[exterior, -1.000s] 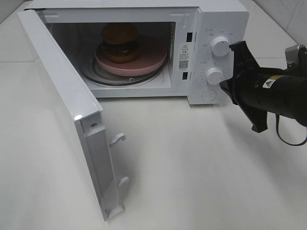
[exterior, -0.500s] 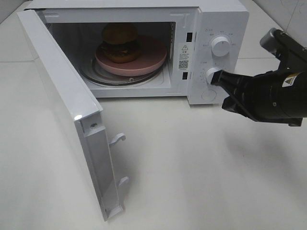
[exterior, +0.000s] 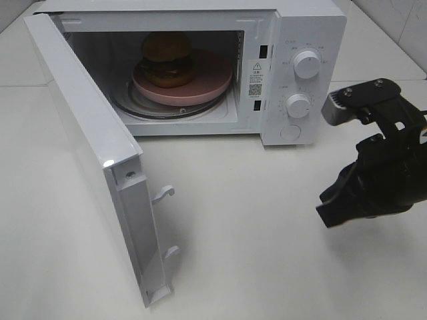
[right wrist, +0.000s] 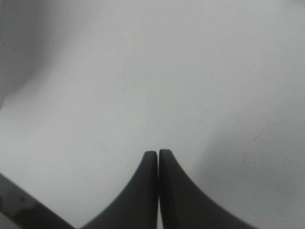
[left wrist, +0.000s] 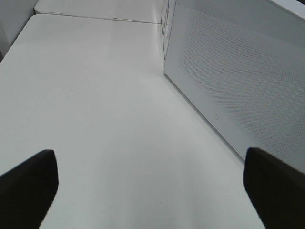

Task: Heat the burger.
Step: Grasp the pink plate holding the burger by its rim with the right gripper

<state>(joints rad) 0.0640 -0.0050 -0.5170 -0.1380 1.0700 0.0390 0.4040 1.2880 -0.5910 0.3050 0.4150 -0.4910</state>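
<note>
The burger (exterior: 166,58), with a golden-brown bun and dark filling, sits on a pink round plate (exterior: 210,80) inside the open white microwave (exterior: 303,33). The microwave door (exterior: 87,143) stands swung wide open to the left. My right gripper (exterior: 330,213) is shut and empty over the bare table, right of and in front of the microwave's knobs (exterior: 305,65); its fingertips (right wrist: 152,164) press together in the right wrist view. My left gripper (left wrist: 152,186) is open and empty outside the door's mesh panel (left wrist: 238,81); it is out of the exterior high view.
The glass turntable (exterior: 143,107) lies under the plate. A second knob (exterior: 298,105) and a round button (exterior: 289,133) sit on the control panel. The door's latch hooks (exterior: 163,195) stick out to the right. The white tabletop (exterior: 253,253) spreads in front.
My right gripper has pulled back from the lower knob, turned and dropped toward the table at the front right. The microwave, door and burger have not moved.
</note>
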